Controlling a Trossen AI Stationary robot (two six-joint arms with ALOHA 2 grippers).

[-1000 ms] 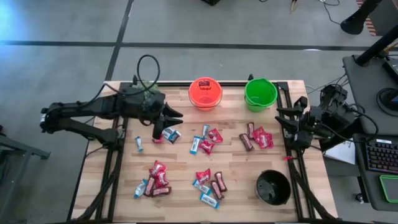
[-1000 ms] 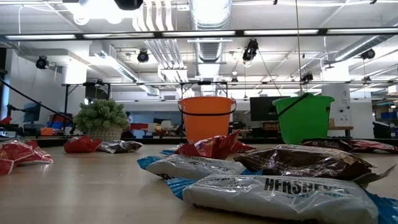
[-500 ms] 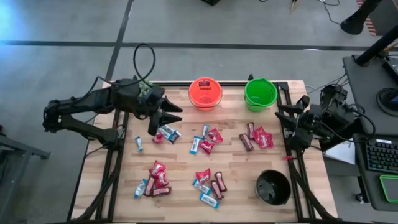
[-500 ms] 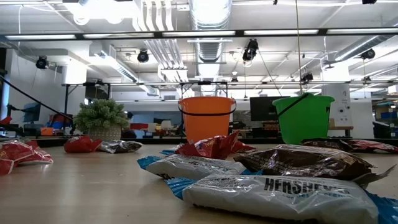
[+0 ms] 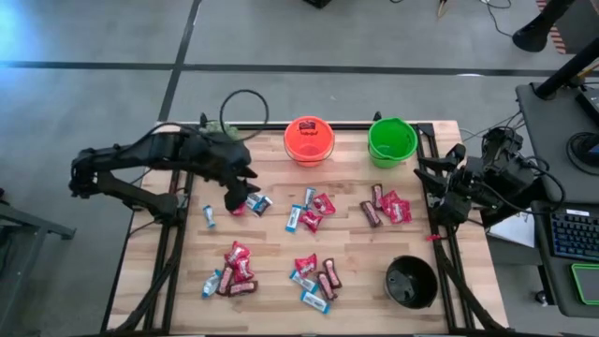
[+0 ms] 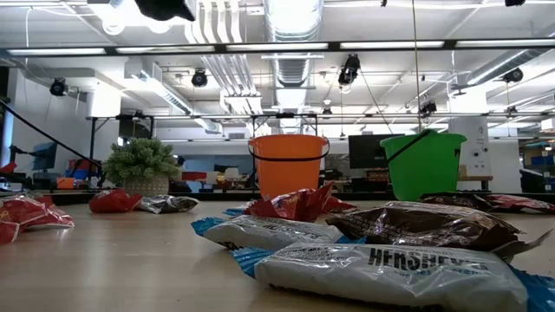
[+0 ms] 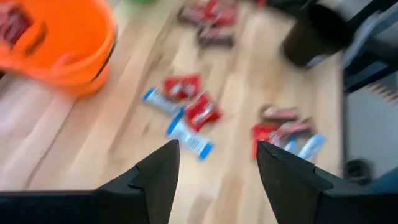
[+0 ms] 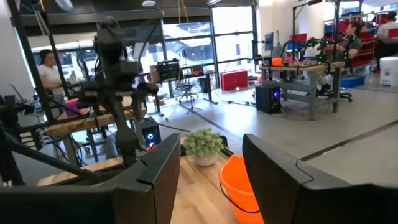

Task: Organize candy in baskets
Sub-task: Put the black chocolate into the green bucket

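Left tool [image 5: 249, 180]: hovers over the table's 10 o'clock area, high above a small cluster of candy; its fingers [image 7: 163, 180] stand wide apart with nothing between them.
Right tool [image 5: 429, 183]: waits at the table's 3 o'clock edge, beside the green basket; fingers [image 8: 155, 177] spread apart, empty.
Orange basket [image 5: 309, 139]: at 12 o'clock on the table's far edge, with a red packet lying inside.
Green basket [image 5: 391, 140]: at about 1 o'clock, just beside the orange one, apart from it.
Black basket [image 5: 411, 282]: at 5 o'clock, near the front corner; whether anything lies in it cannot be told.
Candy under left tool [image 5: 251, 201]: red and blue-and-white pieces, lying at 10 o'clock.
Single blue-and-white bar [image 5: 209, 216]: alone at 9 o'clock, near the table's edge.
Centre candy [image 5: 310, 211]: red packets and blue-and-white bars in the middle of the table.
Candy at 2 o'clock [image 5: 386, 207]: red packets with dark brown bars, below the green basket.
Candy at 7 o'clock [image 5: 231, 271]: a heap of red, brown and blue-and-white pieces.
Candy at 6 o'clock [image 5: 314, 280]: a mixed heap near the front edge.
Potted plant [image 6: 141, 165]: stands at the table's far side, at 11 o'clock.
Table [image 5: 273, 245]: pale wooden planks, candy scattered in loose groups.
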